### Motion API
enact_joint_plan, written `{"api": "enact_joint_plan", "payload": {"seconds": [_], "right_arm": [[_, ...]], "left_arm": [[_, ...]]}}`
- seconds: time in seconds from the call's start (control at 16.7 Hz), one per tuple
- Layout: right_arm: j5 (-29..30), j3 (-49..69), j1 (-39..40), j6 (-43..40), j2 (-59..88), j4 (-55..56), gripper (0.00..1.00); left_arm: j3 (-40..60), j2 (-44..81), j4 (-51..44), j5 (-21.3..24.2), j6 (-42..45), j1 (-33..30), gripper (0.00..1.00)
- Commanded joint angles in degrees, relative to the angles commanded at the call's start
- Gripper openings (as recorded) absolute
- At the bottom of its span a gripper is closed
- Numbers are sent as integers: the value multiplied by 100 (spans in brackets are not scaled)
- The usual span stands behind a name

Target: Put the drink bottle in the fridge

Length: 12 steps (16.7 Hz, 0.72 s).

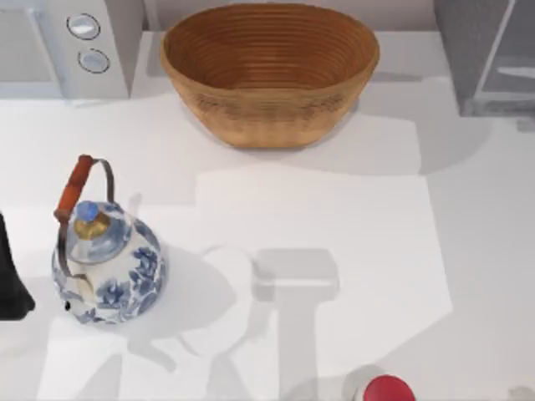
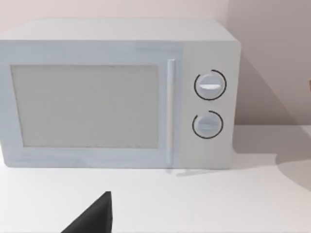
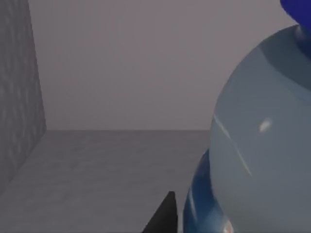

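Fingers (image 3: 164, 217) of the right gripper (image 3: 187, 218) look closed on the drink bottle (image 3: 262, 145), a small bottle with a rounded, pale whitish-clear body and a blue label. In the right wrist view one dark fingertip lies against the label band and the bottle sits very close to the camera, so I judge it gripped. Dull grey surfaces surround it, a textured side wall, a back wall and a floor. I take these for the inside of the fridge (image 3: 17, 97), which puts the bottle within the compartment. I cannot tell whether its base touches the floor.

Seen from above, the grey box-shaped fridge with its pale glassy door panel stands in the upper right corner of the frame. A brown woven basket (image 1: 269, 71) sits at top centre and a white microwave with two round dials (image 1: 88, 46) in the upper left. A blue-and-white porcelain teapot (image 1: 109, 267) stands at the left on the white table (image 1: 351, 217), and a round red-topped item (image 1: 387, 390) is at the bottom edge. The left arm (image 1: 10, 280) waits at the left edge.

Its wrist view faces the microwave. A dark wedge of the left gripper (image 2: 95, 218) shows, but I cannot tell whether it is open or closed.

The bottle should be light, fairly stiff and smooth, so it could slip or topple. The label band around the body seems the surest hold, with a gentle upright release.
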Motion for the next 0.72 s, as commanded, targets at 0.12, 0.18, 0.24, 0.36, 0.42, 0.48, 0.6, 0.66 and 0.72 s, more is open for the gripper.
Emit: {"api": "enact_joint_plan", "payload": {"seconds": [0.12, 0.18, 0.24, 0.36, 0.42, 0.48, 0.6, 0.66, 0.72], "right_arm": [[5, -31, 30, 8, -2, -16, 1], [9, -18, 30, 9, 7, -21, 1], [24, 48, 30, 12, 58, -45, 1], [59, 352, 49, 14, 241, -162, 1], [75, 575, 69, 13, 349, -246, 1], [90, 802, 91, 10, 448, -339, 1], [121, 1163, 128, 8, 619, -506, 1], [135, 1326, 148, 11, 709, -577, 1], [145, 1489, 172, 15, 793, -660, 1]], "left_arm": [[0, 0, 0, 0, 0, 0, 100], [0, 0, 0, 0, 0, 0, 100], [0, 0, 0, 0, 0, 0, 100], [0, 0, 0, 0, 0, 0, 100], [0, 0, 0, 0, 0, 0, 100], [0, 0, 0, 0, 0, 0, 100], [0, 0, 0, 0, 0, 0, 100], [0, 0, 0, 0, 0, 0, 100], [0, 0, 0, 0, 0, 0, 100]]}}
